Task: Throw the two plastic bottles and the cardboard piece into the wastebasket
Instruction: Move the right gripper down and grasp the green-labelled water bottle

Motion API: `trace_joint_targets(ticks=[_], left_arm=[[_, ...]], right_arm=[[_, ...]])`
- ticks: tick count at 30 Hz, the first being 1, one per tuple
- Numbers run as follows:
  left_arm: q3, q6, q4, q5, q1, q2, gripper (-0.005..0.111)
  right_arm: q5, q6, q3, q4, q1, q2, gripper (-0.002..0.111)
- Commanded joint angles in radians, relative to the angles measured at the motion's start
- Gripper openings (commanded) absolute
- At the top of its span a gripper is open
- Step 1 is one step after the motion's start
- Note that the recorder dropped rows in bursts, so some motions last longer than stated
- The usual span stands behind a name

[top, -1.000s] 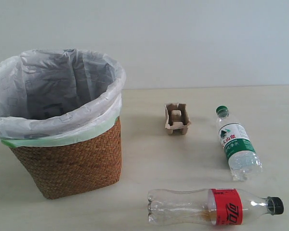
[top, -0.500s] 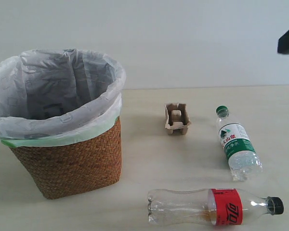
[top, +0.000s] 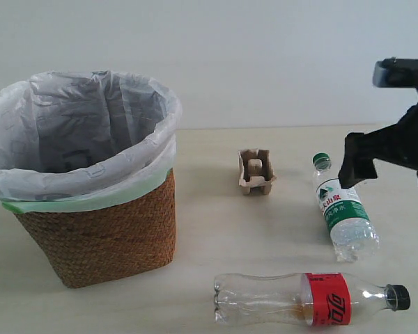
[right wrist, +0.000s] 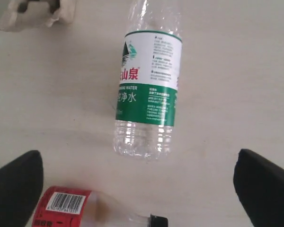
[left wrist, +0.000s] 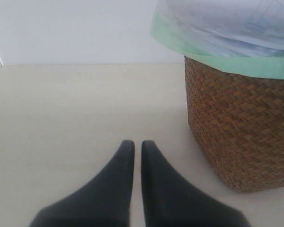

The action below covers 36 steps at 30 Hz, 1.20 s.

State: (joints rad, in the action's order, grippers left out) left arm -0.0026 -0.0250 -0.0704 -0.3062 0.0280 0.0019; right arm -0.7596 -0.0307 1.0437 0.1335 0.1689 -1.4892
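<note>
Now R claw (right wrist: 137, 163) spread wide over ribbed clear green-label bottle (right wrist: 149, 90); L claw (left wrist: 137, 144) pinched narrow, empty, nr woven basket (left wrist: 236, 127).

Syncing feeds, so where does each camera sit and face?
Exterior: off the arms, faces across the table at wastebasket, cardboard piece, green-label bottle, red-label bottle; right arm shows.
Left wrist: low, faces the wastebasket's side; shut left end effector shows.
Right wrist: looks down on both bottles; open right end effector shows.
Shared: exterior and right wrist both see the bottles.

Pale beige tabletop (top: 216, 229), plain white wall (top: 265, 56) rising at its far edge.
</note>
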Motion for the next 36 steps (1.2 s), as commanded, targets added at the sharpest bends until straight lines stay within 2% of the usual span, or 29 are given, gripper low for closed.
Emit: trace_joint_targets(ticks=[1, 3, 8, 11, 26, 28, 29, 31, 32, 33, 36], left_arm=[[0.003, 0.000, 0.007, 0.000, -0.006, -0.002, 0.005], [0.003, 0.000, 0.007, 0.000, -0.006, -0.002, 0.005], [0.003, 0.000, 0.007, 0.000, -0.006, -0.002, 0.005], [0.003, 0.000, 0.007, 0.000, -0.006, -0.002, 0.005], [0.003, 0.000, 0.007, 0.000, -0.006, -0.002, 0.005], [0.003, 0.000, 0.007, 0.000, -0.006, -0.002, 0.005], [0.003, 0.000, 0.007, 0.000, -0.006, -0.002, 0.005], [0.003, 0.000, 0.007, 0.000, -0.006, -0.002, 0.005], [0.003, 0.000, 0.007, 0.000, -0.006, -0.002, 0.005], [0.003, 0.000, 0.007, 0.000, -0.006, -0.002, 0.005], [0.003, 0.000, 0.007, 0.000, -0.006, -0.002, 0.005]], right_arm=[[0.102, -0.028, 0.006, -0.004, 0.041, -0.088, 0.104], [0.146, -0.003, 0.023, -0.032, 0.052, -0.151, 0.104], [0.049, 0.046, 0.144, -0.091, 0.050, -0.301, 0.104], [0.114, 0.075, 0.148, -0.160, 0.050, -0.367, 0.104], [0.260, 0.082, 0.148, -0.169, 0.050, -0.458, 0.102], [0.262, 0.082, 0.148, -0.171, 0.050, -0.458, 0.092], [0.262, 0.082, 0.148, -0.171, 0.050, -0.458, 0.083], [0.264, 0.082, 0.148, -0.174, 0.050, -0.458, 0.061], [0.264, 0.082, 0.148, -0.174, 0.050, -0.458, 0.054], [0.257, 0.082, 0.148, -0.174, 0.050, -0.458, 0.038], [0.247, 0.082, 0.148, -0.174, 0.050, -0.458, 0.009]])
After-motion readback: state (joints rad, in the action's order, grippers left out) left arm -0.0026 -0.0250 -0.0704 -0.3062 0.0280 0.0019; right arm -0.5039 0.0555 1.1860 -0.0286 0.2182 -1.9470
